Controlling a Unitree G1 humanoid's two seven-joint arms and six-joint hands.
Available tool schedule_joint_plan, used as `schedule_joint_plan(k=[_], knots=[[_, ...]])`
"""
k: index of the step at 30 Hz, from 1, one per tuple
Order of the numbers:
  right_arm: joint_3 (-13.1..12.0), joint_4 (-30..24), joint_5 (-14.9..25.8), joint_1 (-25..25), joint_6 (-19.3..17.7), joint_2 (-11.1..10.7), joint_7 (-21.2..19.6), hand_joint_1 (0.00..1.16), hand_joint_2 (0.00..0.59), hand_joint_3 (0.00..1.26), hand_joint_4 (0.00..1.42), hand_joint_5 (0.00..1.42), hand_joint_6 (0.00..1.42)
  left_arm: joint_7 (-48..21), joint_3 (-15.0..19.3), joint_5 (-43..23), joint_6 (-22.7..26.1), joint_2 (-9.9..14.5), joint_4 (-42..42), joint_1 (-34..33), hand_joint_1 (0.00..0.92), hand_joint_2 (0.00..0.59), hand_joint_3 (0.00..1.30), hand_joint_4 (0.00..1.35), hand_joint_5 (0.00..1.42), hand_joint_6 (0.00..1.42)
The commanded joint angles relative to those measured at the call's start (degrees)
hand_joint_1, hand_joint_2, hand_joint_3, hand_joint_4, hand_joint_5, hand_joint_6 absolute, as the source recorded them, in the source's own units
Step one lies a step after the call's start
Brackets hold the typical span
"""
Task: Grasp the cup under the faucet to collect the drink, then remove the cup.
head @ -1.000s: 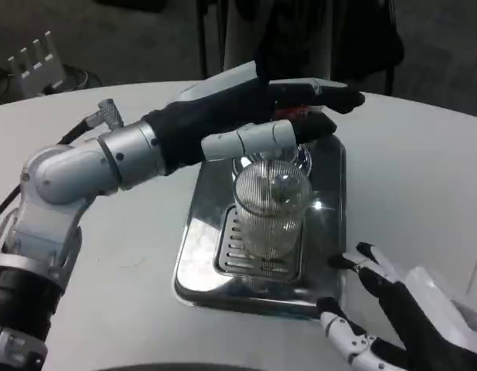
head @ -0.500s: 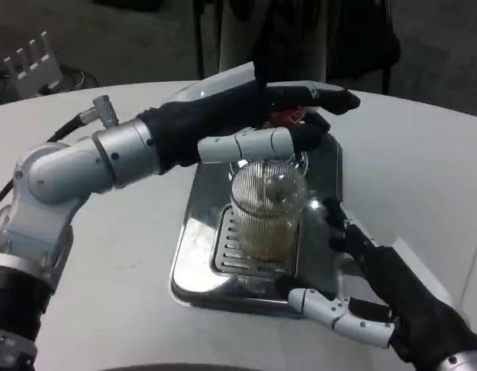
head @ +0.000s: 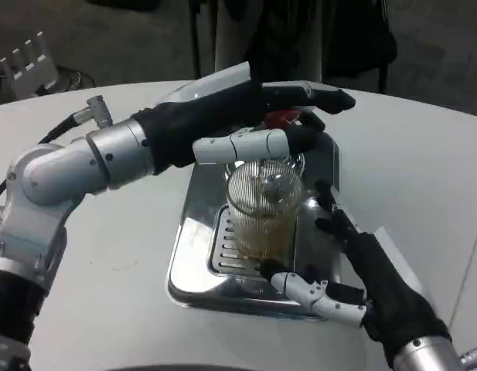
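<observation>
A ribbed clear cup (head: 263,210) stands upright on the slotted grate of a shiny metal drip tray (head: 193,259), with amber drink in its lower part. My left hand (head: 246,116) reaches over the cup from the left, its fingers resting flat on the red tap lever (head: 281,118) above the cup. My right hand (head: 354,270) sits at the cup's right and front, fingers apart and curving toward it, not closed around it. The faucet spout is hidden under my left hand.
The tray stands on a round white table (head: 424,170). A white rack-like object (head: 28,63) sits off the table at the far left. A dark chair or stand (head: 315,39) is behind the table.
My right hand has moved up and left from the bottom right corner to beside the cup. Amber drink has risen in the cup. My left hand stays on the lever.
</observation>
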Motion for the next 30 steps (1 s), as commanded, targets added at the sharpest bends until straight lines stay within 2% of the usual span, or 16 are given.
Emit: schedule_joint_plan(k=[1, 5, 8, 18, 30], knots=[[-0.2, 3.4, 1.8, -2.4, -1.9, 1.0, -3.9, 0.7, 0.217, 0.0, 0.03, 0.11, 0.11, -1.6, -1.3, 1.6, 1.1, 0.9, -0.4, 2.5, 0.0, 0.117, 0.2, 0.14, 0.24, 0.31], [1.0, 6.3, 0.9, -4.8, -2.5, 1.1, -7.1, 0.7, 0.215, 0.0, 0.05, 0.14, 0.12, -1.5, -1.2, 1.4, 1.3, 1.1, -0.9, 2.6, 0.0, 0.117, 0.2, 0.14, 0.24, 0.31], [0.7, 9.0, 3.1, -6.2, -2.8, 2.0, -8.3, 0.71, 0.203, 0.0, 0.07, 0.16, 0.14, -1.4, -1.1, 1.4, 1.6, 1.2, -1.3, 2.6, 0.0, 0.118, 0.21, 0.14, 0.24, 0.31], [0.8, 17.1, 4.9, -12.2, -4.5, 2.0, -11.1, 0.72, 0.2, 0.0, 0.09, 0.17, 0.15, -1.6, -0.9, 1.3, 2.3, 2.2, -2.3, 2.9, 0.0, 0.118, 0.21, 0.14, 0.24, 0.31], [0.5, 24.9, 7.0, -16.1, -7.7, 2.5, -13.5, 0.72, 0.2, 0.0, 0.08, 0.16, 0.15, -1.8, -0.7, 1.2, 2.7, 2.8, -2.5, 2.8, 0.0, 0.119, 0.21, 0.15, 0.24, 0.31]])
